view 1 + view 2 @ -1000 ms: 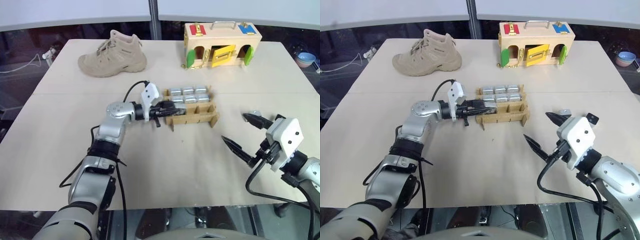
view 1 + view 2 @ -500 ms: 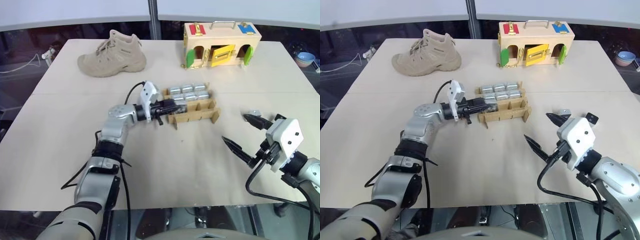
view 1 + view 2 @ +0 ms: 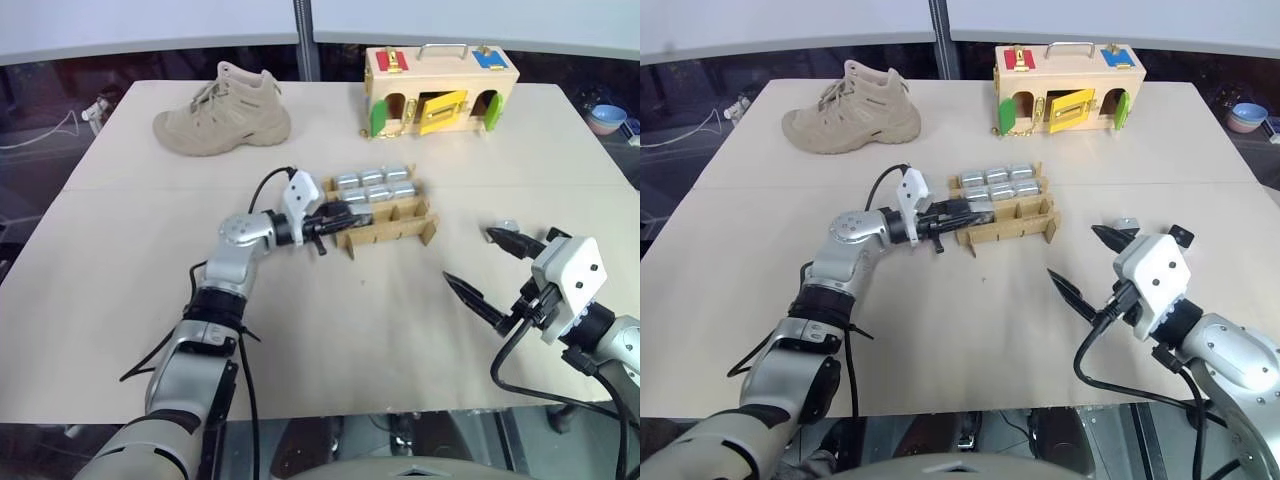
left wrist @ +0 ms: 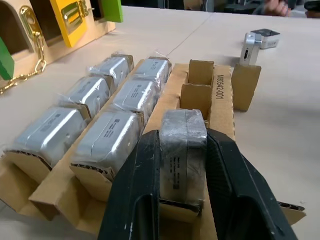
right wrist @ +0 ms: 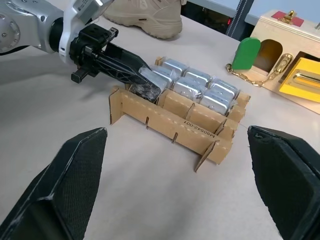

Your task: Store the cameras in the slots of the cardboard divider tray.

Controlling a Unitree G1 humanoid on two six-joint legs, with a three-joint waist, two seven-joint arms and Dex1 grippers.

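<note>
Tray (image 3: 385, 227) slightly rotated since earlier

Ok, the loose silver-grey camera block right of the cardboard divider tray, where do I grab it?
Probably from above, across the silver-grey camera block's narrow flat sides, with the open right gripper: it sits free on the table, nearest that arm.

Left claw (image 3: 338, 213) pinches a camera (image 3: 357, 212) at the divider tray (image 3: 400, 229).
</note>
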